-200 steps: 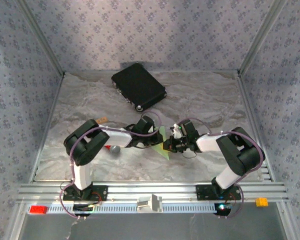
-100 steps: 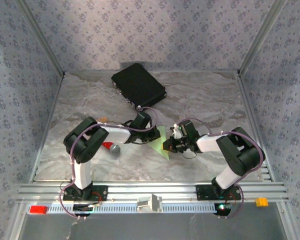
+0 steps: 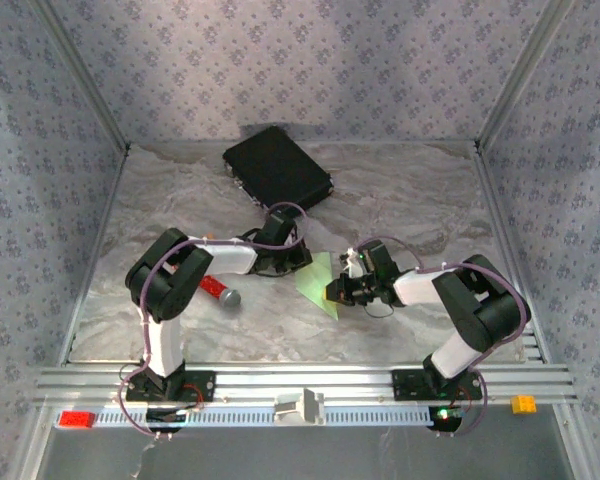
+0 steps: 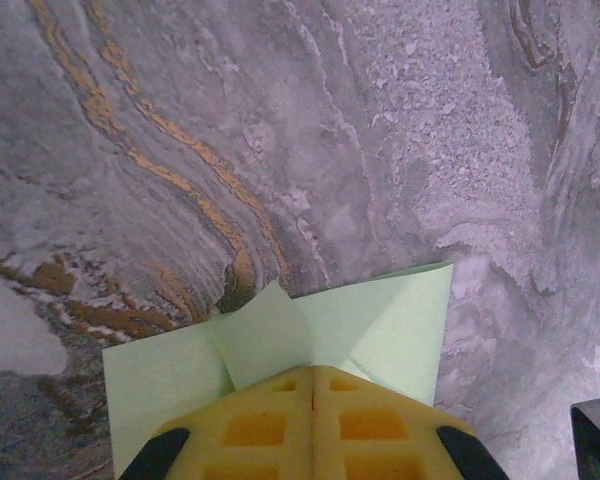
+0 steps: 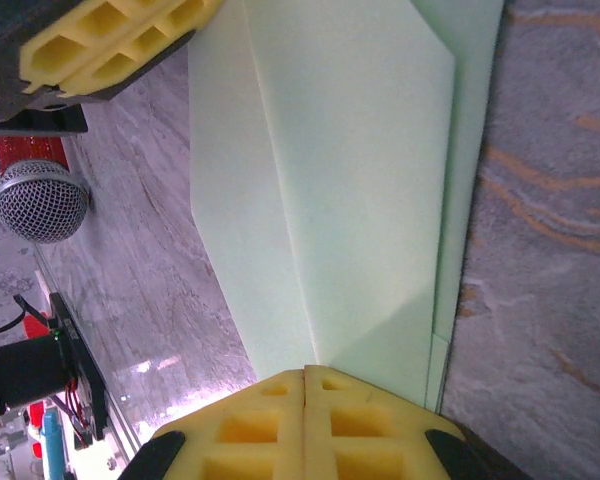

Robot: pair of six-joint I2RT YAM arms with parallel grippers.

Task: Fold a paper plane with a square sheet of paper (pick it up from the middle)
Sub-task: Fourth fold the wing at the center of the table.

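Note:
The square sheet of paper (image 3: 318,283), light green and folded into a creased pointed shape, lies flat on the marbled table between the two arms. My left gripper (image 3: 296,265) is shut, its yellow fingertips resting at the paper's left edge; in the left wrist view the gripper (image 4: 313,368) sits over the paper (image 4: 380,330), where a small flap stands up. My right gripper (image 3: 332,292) is shut too. Its tips (image 5: 305,370) press on the near end of the paper (image 5: 350,180), where a long crease starts. The left fingers (image 5: 110,40) show at the far edge.
A red-handled tool with a grey mesh head (image 3: 220,292) lies by the left arm, close to the paper (image 5: 40,200). A black rectangular case (image 3: 277,172) lies at the back. On the front rail are a red block (image 3: 77,419), a white piece (image 3: 300,407) and an orange block (image 3: 523,404).
My left gripper has slid back and to the left off the middle of the paper, uncovering more green. The right gripper and the paper have stayed put.

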